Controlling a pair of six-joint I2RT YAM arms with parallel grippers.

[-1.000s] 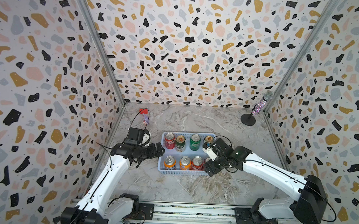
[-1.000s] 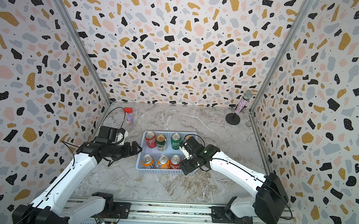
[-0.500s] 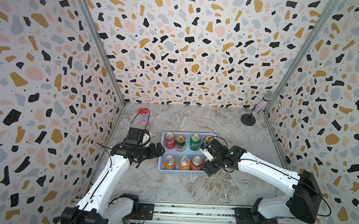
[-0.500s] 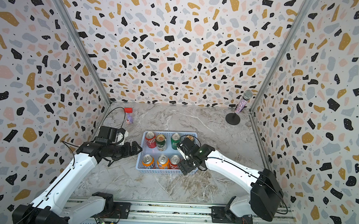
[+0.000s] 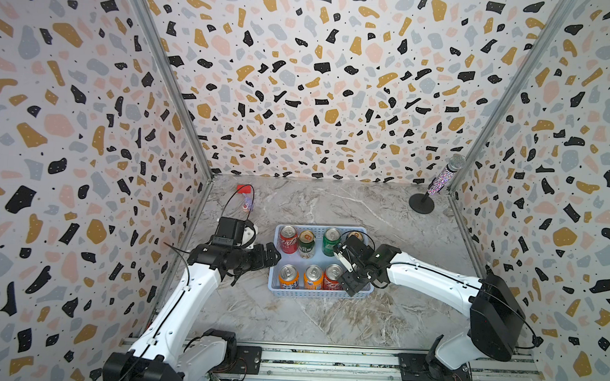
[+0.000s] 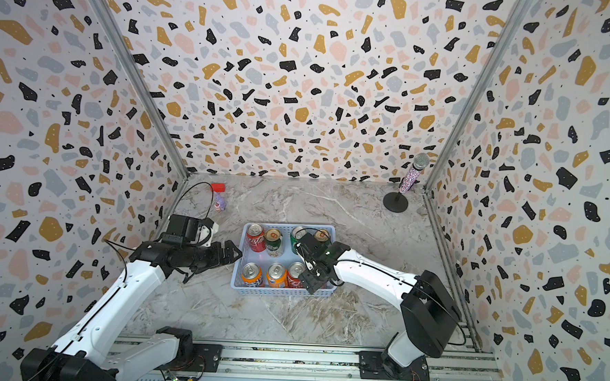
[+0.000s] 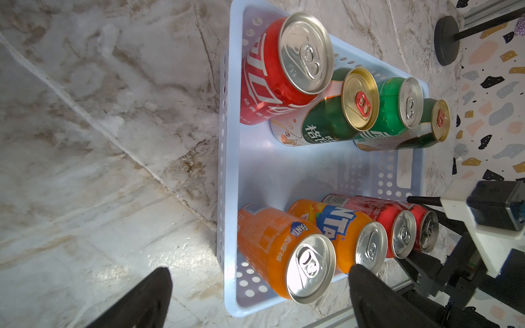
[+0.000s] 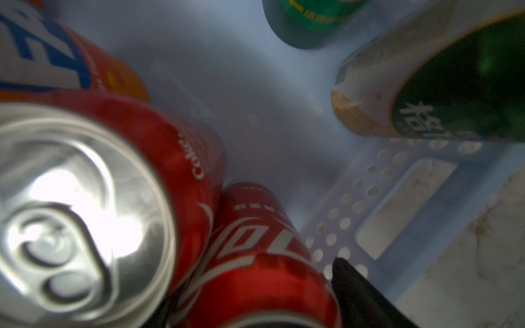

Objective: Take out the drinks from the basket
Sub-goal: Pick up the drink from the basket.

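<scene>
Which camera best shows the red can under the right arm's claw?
The right wrist view: the end red can fills the foreground beside a finger. The left wrist view shows its top and part of its side; in both top views the right gripper hides it.

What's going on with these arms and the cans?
The job: empty the light-blue basket of drink cans. All eight sit inside; none is out yet. The right gripper straddles a red can in its near right corner; a firm grip isn't clear. The left gripper hovers open beside the basket.
</scene>
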